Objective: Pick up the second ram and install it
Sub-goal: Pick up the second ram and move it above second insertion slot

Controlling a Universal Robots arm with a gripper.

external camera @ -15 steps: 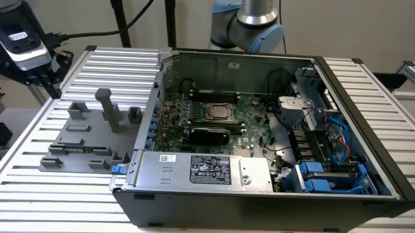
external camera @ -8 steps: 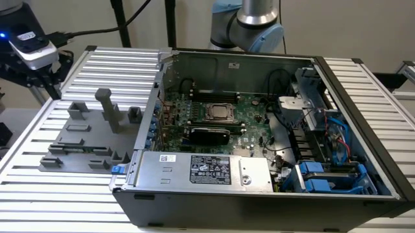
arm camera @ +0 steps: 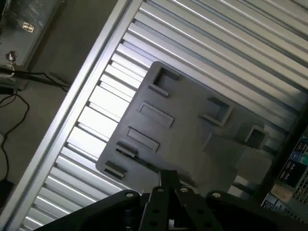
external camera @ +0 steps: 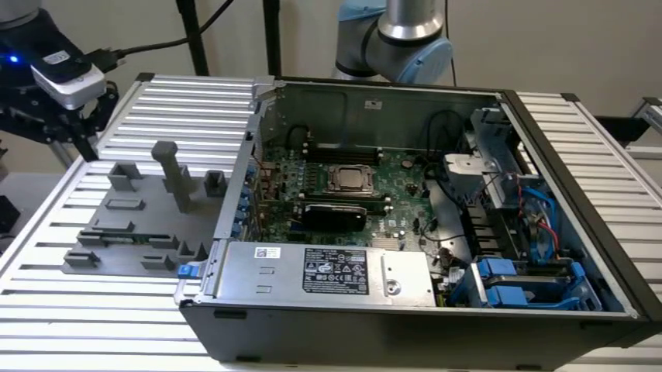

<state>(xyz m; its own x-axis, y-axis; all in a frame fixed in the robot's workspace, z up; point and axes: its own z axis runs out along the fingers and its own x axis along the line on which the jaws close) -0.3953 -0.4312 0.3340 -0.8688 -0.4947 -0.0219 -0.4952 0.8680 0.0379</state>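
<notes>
The power supply at the front of the open computer case carries a black-and-white rating label and a small white barcode sticker. The print on both is too small to read. The second ram cannot be picked out with certainty, so neither its place nor the run of its long axis can be told. The long black slots beyond the CPU socket run along the exterior view's left-right. The gripper hovers near the edge of the grey fixture tray, its fingers pressed together. The tray lies on the ribbed aluminium table, to the exterior view's left of the case. Black cables trail over the dull floor beside the table.
</notes>
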